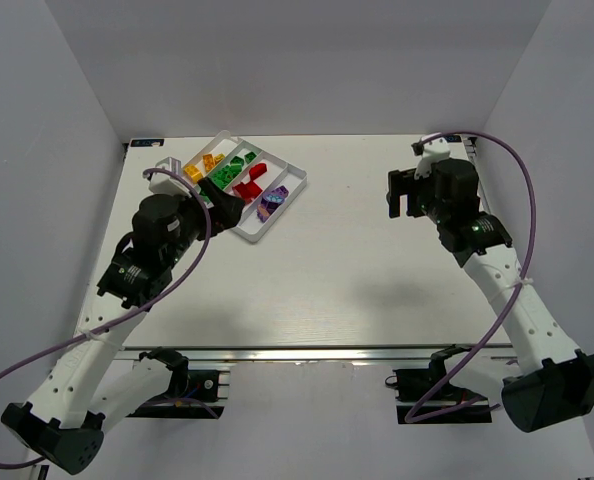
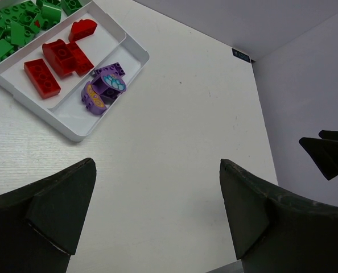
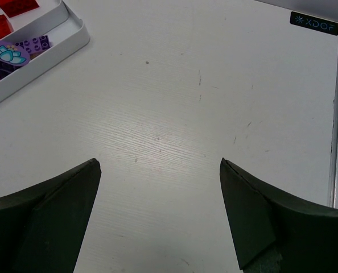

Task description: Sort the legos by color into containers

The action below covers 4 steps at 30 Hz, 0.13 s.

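Observation:
The white tray (image 1: 280,170) with four long compartments sits at the far left of the table. From far to near its compartments hold yellow-orange legos (image 1: 212,160), green legos (image 1: 227,173), red legos (image 1: 249,186) and purple legos (image 1: 272,204). My left gripper (image 1: 229,208) is open and empty, just at the tray's near-left side. In the left wrist view it (image 2: 157,165) hangs over bare table, with red (image 2: 58,57), green (image 2: 12,28) and purple bricks (image 2: 103,88) in the tray (image 2: 141,57). My right gripper (image 1: 405,205) is open and empty at the far right, over bare table in its own view (image 3: 159,162).
White walls enclose the table on three sides. The right wrist view shows the tray's corner (image 3: 81,38) with purple bricks (image 3: 9,54), a dark label (image 3: 314,23) and the table's edge (image 3: 335,114). The right arm's fingers (image 2: 328,153) show in the left wrist view.

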{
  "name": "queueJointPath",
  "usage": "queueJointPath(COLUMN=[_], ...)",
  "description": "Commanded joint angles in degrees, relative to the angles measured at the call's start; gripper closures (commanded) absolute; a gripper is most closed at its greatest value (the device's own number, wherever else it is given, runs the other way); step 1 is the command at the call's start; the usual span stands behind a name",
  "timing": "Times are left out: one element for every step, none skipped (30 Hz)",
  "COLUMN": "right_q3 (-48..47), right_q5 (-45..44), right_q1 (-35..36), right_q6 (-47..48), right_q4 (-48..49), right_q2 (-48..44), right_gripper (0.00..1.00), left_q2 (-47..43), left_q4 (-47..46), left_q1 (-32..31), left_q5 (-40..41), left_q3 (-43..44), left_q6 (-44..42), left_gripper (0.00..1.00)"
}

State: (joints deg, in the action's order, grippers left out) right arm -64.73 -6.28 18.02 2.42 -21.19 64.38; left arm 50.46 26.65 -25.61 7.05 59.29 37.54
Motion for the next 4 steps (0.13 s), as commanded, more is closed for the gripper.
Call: queueJointPath(right_q3=[1.4,2.1,2.7,4.2], right_q5=[-1.1,-0.8,-0.4,0.1], right_q1=[-0.1,0.0,0.0,0.0], right_q6=[-1.1,-1.3,-1.2,-0.5], right_q4=[1.0,1.3,1.7,2.8], right_q2=[-2.0,-2.2,-2.5,-3.3], right_gripper=[0.11,0.11,0.11,0.11], left_q2=[-1.1,-1.1,-1.3,-1.4], left_q4=[-1.3,-1.2,-1.1,-1.3], left_q1=[0.3,0.3,0.3,0.3], left_q5=[-0.5,-0.4,-0.2,-0.1], left_q3=[-0.3,-0.3,-0.2,-0.4], left_q6=[0.3,0.3,-0.1,-0.3], left_gripper=[0.02,0.02,0.02,0.02])
